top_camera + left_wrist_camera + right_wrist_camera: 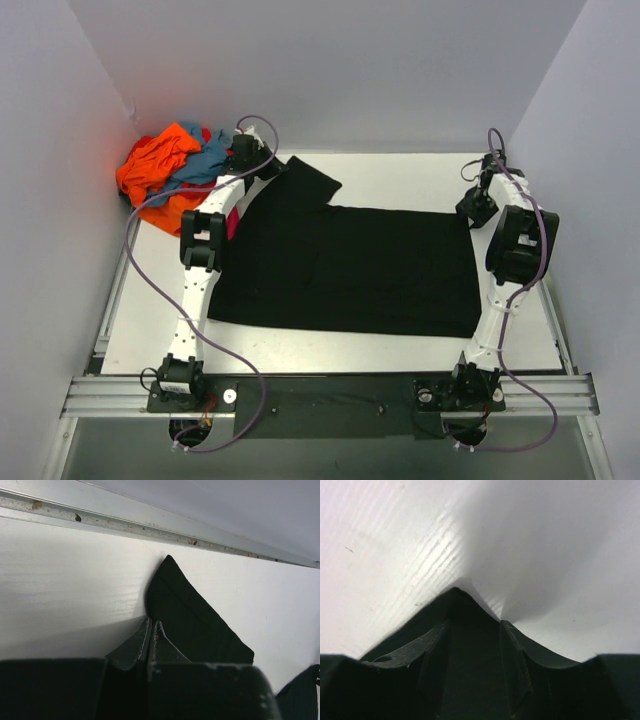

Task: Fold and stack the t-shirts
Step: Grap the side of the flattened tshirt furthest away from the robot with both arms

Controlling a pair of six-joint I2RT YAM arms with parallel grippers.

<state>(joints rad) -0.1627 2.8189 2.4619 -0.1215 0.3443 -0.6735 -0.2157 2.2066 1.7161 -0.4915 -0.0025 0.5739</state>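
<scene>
Black shirt (350, 270) lies flat mid-table (400, 175), long axis running left to right, sleeves toward your left arm and the hem toward your right. Your left gripper (250, 155) is at the far-left sleeve (190, 620), jaws pressed together and pinching the sleeve's edge, with its tip poking out beyond them toward the far rail (125, 525). Your right gripper (478, 208) sits at the far-right hem corner, fingers (430, 645) spread and that corner peaking up between them; it looks like a straddle, not a bite. So each arm owns its own far corner, and the whole body of the shirt lies toward you from both hands. Any fold from here most likely comes straight back toward the bases, across the short axis. Close the right hand first or only one side will travel. Watch the pile (170, 170) of orange and blue shirts, just beside your left wrist in the far-left corner. The left forearm also lies over the shirt's left edge and could drag the cloth as you pull.
</scene>
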